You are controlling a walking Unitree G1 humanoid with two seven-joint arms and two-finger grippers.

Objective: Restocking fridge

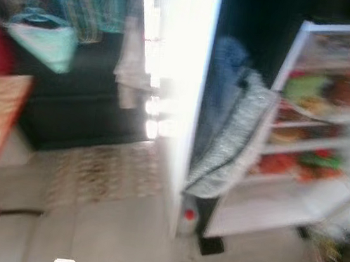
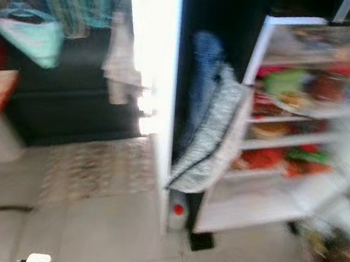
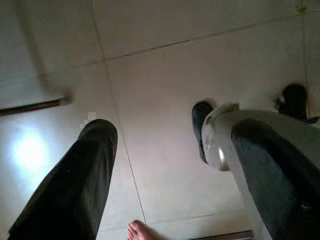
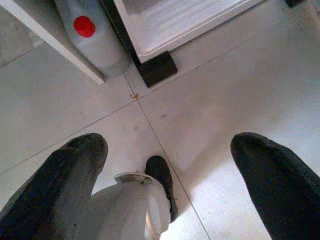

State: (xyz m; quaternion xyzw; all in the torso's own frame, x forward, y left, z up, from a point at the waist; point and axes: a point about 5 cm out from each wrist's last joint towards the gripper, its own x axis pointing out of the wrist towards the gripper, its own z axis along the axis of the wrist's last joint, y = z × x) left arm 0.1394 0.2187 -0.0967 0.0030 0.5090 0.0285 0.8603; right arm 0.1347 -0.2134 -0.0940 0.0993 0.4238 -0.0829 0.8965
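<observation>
Motion blur smears both eye views, so the food on the shelves of the open fridge [image 1: 319, 123] at the right reads only as red, green and orange patches, and the grey cloth [image 1: 228, 137] draped beside it is hard to identify. The left gripper [image 3: 165, 175] hangs over pale floor tiles [image 3: 165, 65] with fingers spread and empty. The right gripper [image 4: 167, 185], likewise spread, hangs near the fridge's foot, where a red-capped jug [image 4: 92, 37] shows sharply.

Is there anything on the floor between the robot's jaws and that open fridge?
Mostly bare tile. A red-capped jug stands by the fridge base, and a dark block sits under its front corner. Both the left gripper and right gripper hang open and unloaded.
</observation>
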